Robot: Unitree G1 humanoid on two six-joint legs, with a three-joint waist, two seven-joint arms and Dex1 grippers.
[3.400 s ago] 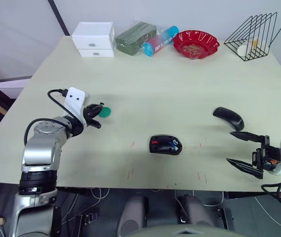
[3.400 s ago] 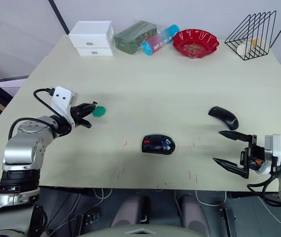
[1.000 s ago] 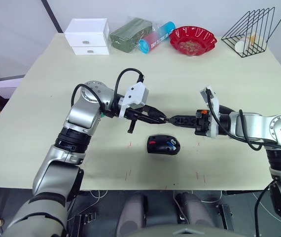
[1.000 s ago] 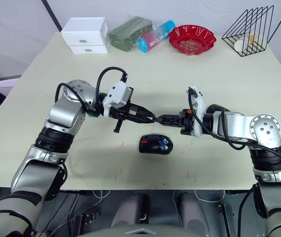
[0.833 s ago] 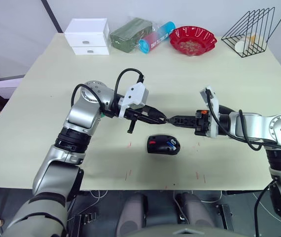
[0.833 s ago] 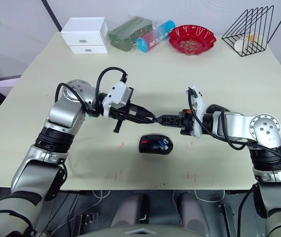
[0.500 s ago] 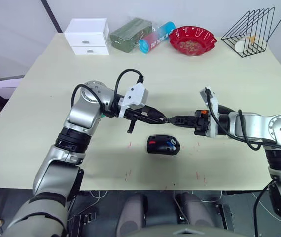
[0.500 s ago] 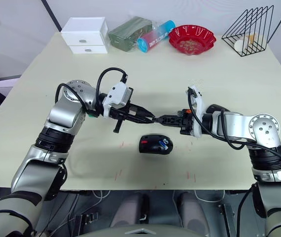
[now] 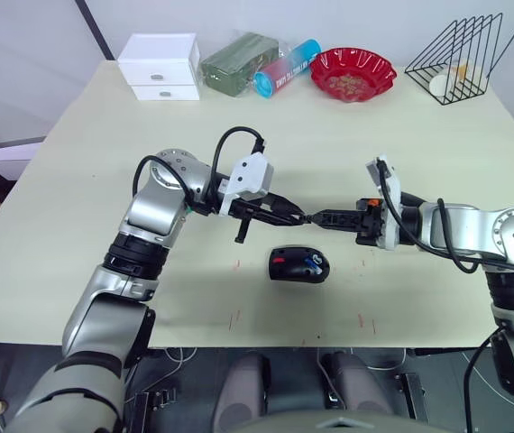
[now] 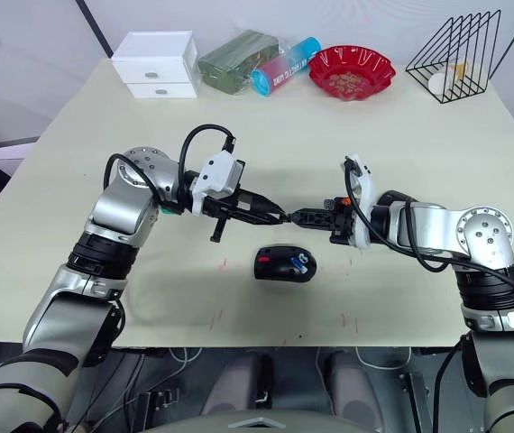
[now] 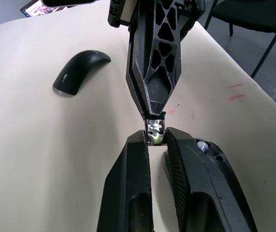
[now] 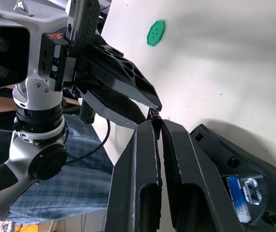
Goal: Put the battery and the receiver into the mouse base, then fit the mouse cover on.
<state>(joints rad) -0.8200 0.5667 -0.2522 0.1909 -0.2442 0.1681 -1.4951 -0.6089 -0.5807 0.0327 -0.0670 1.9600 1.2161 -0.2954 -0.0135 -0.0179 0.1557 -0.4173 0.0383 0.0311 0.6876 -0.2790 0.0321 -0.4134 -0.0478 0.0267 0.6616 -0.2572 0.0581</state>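
Observation:
My left gripper (image 9: 299,217) and right gripper (image 9: 312,217) meet tip to tip in the air just behind the mouse base (image 9: 298,265). A tiny silver receiver (image 11: 155,130) sits between them. The left fingertips (image 11: 139,143) are shut on one end and the right gripper (image 12: 156,122) is shut on the other. The black mouse base lies open on the table with red parts inside. The battery (image 12: 237,192), blue with a white end, lies in it. The mouse cover (image 11: 77,72), a glossy black shell, rests on the table beyond the right arm.
A flat green disc (image 12: 154,34) lies on the table by the left arm. Along the far edge stand a white drawer box (image 9: 160,59), a green pack (image 9: 232,65), a blue-and-red tube (image 9: 287,66), a red bowl (image 9: 352,72) and a black wire rack (image 9: 460,50).
Both arms have come in from the table's sides and met over the middle. In the last second the right gripper's fingers closed on the receiver, and the arms hardly moved.

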